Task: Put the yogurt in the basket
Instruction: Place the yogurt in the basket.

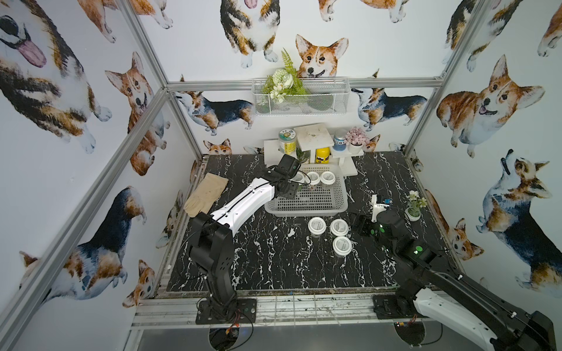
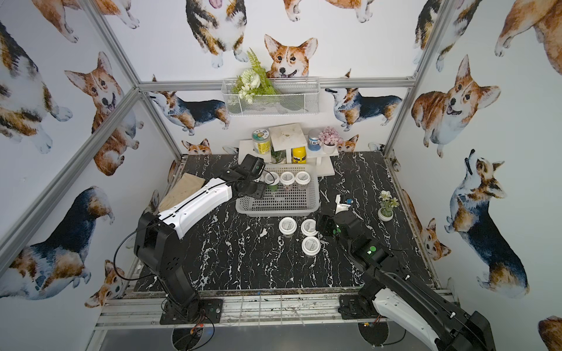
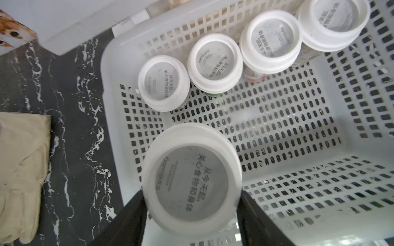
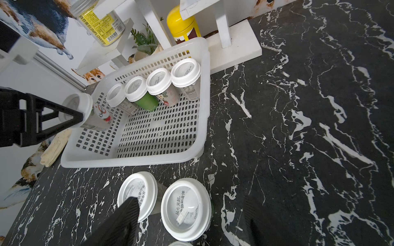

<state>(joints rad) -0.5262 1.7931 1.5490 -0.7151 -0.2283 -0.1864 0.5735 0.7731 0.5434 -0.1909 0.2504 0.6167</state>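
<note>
The white lattice basket [image 1: 304, 211] sits at the table's middle back. Several yogurt cups [image 3: 215, 64] with white lids stand in a row along its far wall. My left gripper [image 3: 191, 191] is shut on another yogurt cup [image 3: 191, 179], held upright over the basket's left end. Three more yogurt cups [image 1: 317, 225] [image 1: 339, 227] [image 1: 342, 245] stand on the table in front of the basket. My right gripper [image 4: 189, 208] hangs open above them, and one cup [image 4: 186, 208] lies below the gap between its fingers.
A beige glove [image 1: 206, 194] lies left of the basket. Behind it stands a white shelf [image 1: 313, 136] with a jar [image 1: 287, 141] and a yellow bottle [image 1: 323, 155]. A small potted plant [image 1: 413, 209] is at the right. A wire-mesh basket [image 1: 299, 97] hangs on the back wall.
</note>
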